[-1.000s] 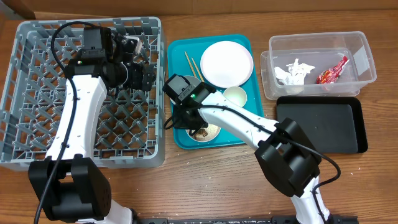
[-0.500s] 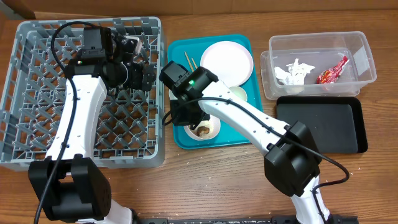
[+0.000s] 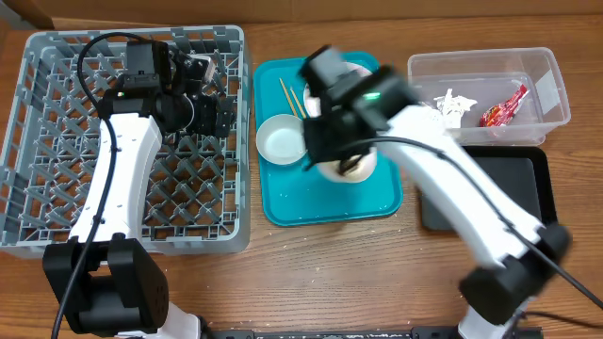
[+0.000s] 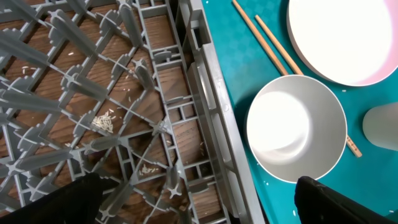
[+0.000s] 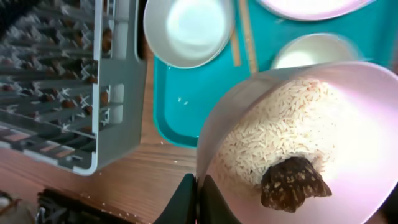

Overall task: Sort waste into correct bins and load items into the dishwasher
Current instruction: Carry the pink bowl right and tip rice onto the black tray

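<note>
Rack (image 3: 57, 141) was seen at the table's left edge, with the left gripper (image 3: 211, 94) held wide open over its right rear. Empty bowl (image 3: 281, 139) was set at the teal tray's (image 3: 283, 212) left edge. Right gripper (image 5: 196, 193) was clamped on the rice bowl's (image 5: 367, 112) rim above tray centre, lump (image 5: 293, 184) inside. Tissue (image 3: 448, 108) and wrapper (image 3: 504, 105) were seen in the tub (image 3: 551, 94), right rear corner.

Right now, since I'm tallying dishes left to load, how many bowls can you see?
2. An empty bowl sits on the teal tray near the rack; a rice-filled bowl is pinched at its rim by the right gripper. Others may be hidden from view.
</note>
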Motion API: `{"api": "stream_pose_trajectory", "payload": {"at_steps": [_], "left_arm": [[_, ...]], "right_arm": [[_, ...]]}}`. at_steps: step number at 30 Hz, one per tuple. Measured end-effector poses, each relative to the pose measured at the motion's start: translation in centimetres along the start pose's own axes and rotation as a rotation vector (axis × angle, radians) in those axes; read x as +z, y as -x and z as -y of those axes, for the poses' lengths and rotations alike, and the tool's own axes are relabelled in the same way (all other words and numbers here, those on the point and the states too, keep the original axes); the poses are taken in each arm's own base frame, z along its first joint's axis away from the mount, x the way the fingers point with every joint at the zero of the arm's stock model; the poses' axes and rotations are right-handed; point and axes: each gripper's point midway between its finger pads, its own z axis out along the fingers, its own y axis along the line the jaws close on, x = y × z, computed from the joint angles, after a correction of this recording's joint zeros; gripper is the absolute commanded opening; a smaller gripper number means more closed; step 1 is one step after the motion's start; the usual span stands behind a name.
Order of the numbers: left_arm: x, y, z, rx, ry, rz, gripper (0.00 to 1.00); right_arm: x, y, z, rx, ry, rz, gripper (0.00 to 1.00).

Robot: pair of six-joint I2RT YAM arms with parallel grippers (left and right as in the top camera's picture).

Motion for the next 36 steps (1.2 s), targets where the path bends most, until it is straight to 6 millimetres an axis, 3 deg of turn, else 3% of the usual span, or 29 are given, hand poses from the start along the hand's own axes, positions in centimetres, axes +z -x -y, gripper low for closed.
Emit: {"api": "stream_pose_trajectory", "payload": {"at_steps": [5, 10, 18, 27, 36], "left_arm": [[0.0, 0.0, 0.0, 0.0, 0.0, 0.0, 1.0], [0.0, 0.0, 0.0, 0.0, 0.0, 0.0, 1.0], [0.0, 0.0, 0.0, 0.0, 0.0, 0.0, 1.0], [0.0, 0.0, 0.0, 0.0, 0.0, 0.0, 1.0], [0.0, 0.0, 0.0, 0.0, 0.0, 0.0, 1.0]], "right_arm": [[-4.0, 0.1, 5.0, 0.06, -0.034, 0.026, 0.04], [-5.1, 1.4, 9.8, 0.117, -0.061, 0.042, 0.04], [-6.5, 2.4, 15.0, 0.171, 0.013, 0.058, 0.04], [-5.0, 1.6, 20.8, 0.256, 0.14, 0.035, 0.04], [-3.4, -1.6, 23.1, 0.268, 0.393, 0.059, 0.04]]}}
